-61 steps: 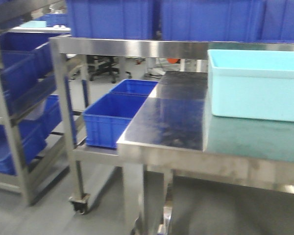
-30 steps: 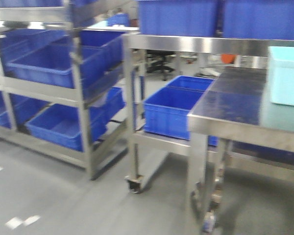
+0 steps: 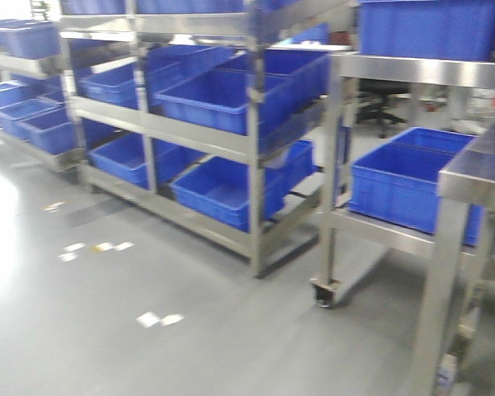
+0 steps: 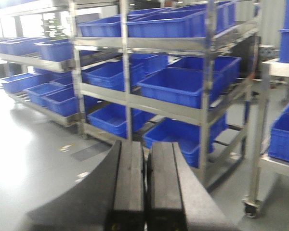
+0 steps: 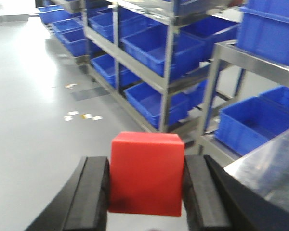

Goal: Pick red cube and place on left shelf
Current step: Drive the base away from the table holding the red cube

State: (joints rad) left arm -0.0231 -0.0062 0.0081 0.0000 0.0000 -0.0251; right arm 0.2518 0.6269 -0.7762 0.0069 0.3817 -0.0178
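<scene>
The red cube [image 5: 147, 171] is held in the right tool [image 5: 147, 192]. It is clamped between the two black pads [image 5: 94, 192], one pad against each side face, so that the top face and the face toward the camera are left uncovered. The cube is kept upright and level in the grip, in the air over the grey floor [image 5: 33, 96]. Just to the right of this tool, and a little ahead of it, the corner of a glossy steel tabletop [image 5: 269, 168] is seen. Further ahead of the tool and above it, a steel rack [image 5: 166, 62] is standing, and its tiers are filled with blue bins [image 5: 159, 45], which are set tilted toward the front. Which tier of the rack is meant as the left shelf cannot be told from these views. To the right of the rack, ahead of the tool, a wheeled steel frame [image 3: 332, 165] is placed. Two more blue bins are carried on its lower tier, and a caster [image 3: 324, 293] is fitted under its leg. Some white tape marks [image 3: 159, 318] are stuck on the floor to the left of the tools and well apart from them. The left tool [image 4: 145, 185] is closed on itself: its own two pads are pressed together, with only a thin dark seam between them. It is pointed toward the same rack, which is standing ahead of it and well apart. All the pictures are a little blurred, so small details on the rack rails cannot be read.
</scene>
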